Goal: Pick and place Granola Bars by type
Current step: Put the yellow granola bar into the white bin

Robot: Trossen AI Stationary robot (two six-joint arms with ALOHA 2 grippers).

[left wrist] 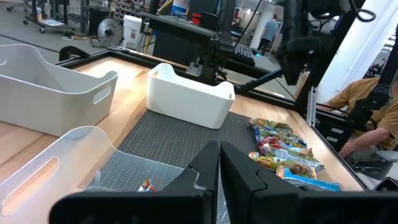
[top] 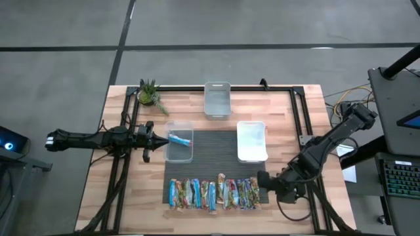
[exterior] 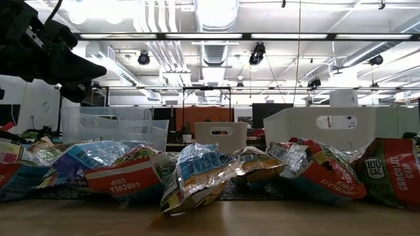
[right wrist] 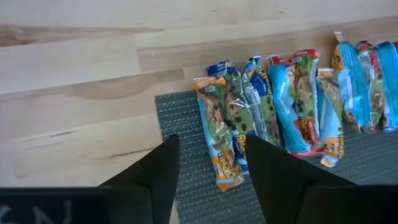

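Note:
Several granola bars [top: 213,194] in blue, green and red wrappers lie side by side in a row on the dark mat [top: 216,147] near the table's front edge. One more blue bar [top: 180,138] lies in the clear bin [top: 179,152] left of centre. My right gripper [right wrist: 211,163] hangs open above the mat at the row's right end [top: 266,180], slanting down, with the outermost bar [right wrist: 219,140] just beyond its fingertips. My left gripper [left wrist: 219,168] is shut and level at the clear bin's left side [top: 149,136].
A white bin [top: 251,141] stands on the mat right of centre, and a second clear bin [top: 217,98] stands at the back. A small potted plant [top: 149,94] sits at the far left corner. Bare wood lies right of the mat [right wrist: 74,124].

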